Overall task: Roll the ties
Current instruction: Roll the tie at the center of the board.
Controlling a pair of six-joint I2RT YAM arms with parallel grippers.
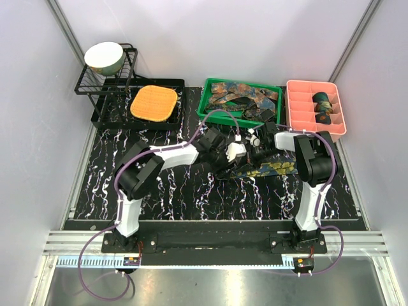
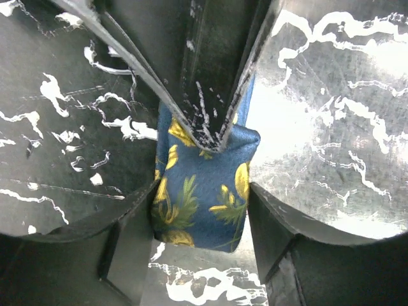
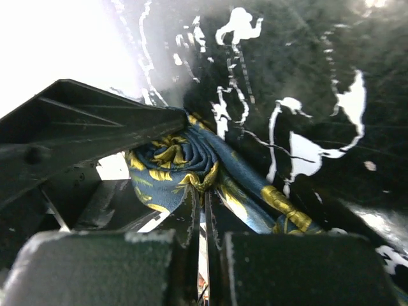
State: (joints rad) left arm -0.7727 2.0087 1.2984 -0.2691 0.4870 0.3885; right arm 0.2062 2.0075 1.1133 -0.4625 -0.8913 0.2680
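Observation:
A navy tie (image 1: 274,167) with a gold-yellow leaf pattern lies on the black marbled table, and its left end is rolled into a small coil (image 3: 167,162). Both grippers meet at that coil in mid-table. My right gripper (image 3: 205,191) is shut, pinching the coil's fabric at its edge, where the tail leaves it; its fingers (image 2: 204,95) come down from the top of the left wrist view. My left gripper (image 2: 203,191) is open, one finger on each side of the coil (image 2: 197,210), holding it between them. The unrolled tail (image 3: 274,201) trails away to the right.
A green bin (image 1: 205,102) at the back holds several loose ties. Right of it, a pink divided tray (image 1: 299,121) holds rolled ties. An orange waffle pad (image 1: 153,103) lies on a black tray at back left, beside a wire rack (image 1: 86,83) holding a bowl (image 1: 104,56).

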